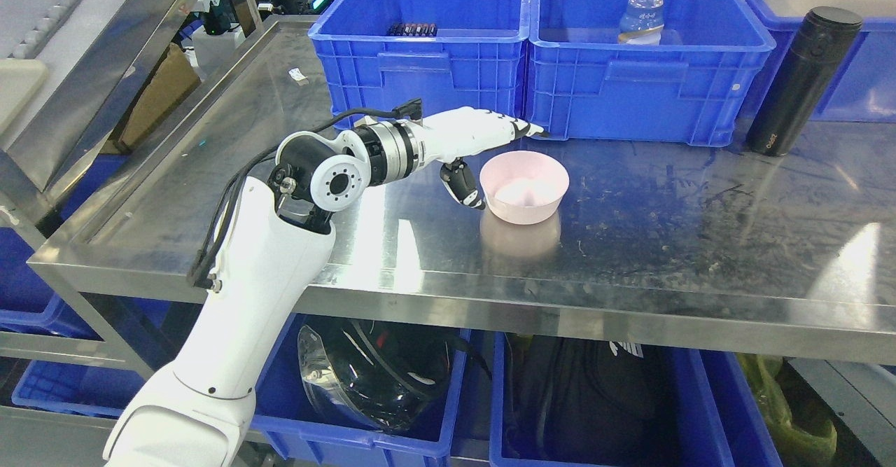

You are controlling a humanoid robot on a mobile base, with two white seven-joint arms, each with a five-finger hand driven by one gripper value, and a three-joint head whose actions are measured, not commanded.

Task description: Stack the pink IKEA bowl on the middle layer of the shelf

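A pink bowl [525, 185] stands upright on the steel shelf [420, 243], near its middle. My left hand [500, 166] reaches in from the lower left and sits just left of the bowl. Its fingers [518, 129] stretch out straight behind the bowl's far rim. Its thumb [465, 187] hangs down close to the bowl's left wall. The hand is open and holds nothing. The right arm is out of view.
Two blue crates [420, 68] [651, 82] stand at the back of the shelf; the right one holds a bottle [642, 12]. A black flask [801, 82] stands at the right. More blue bins [364, 397] sit on the layer below.
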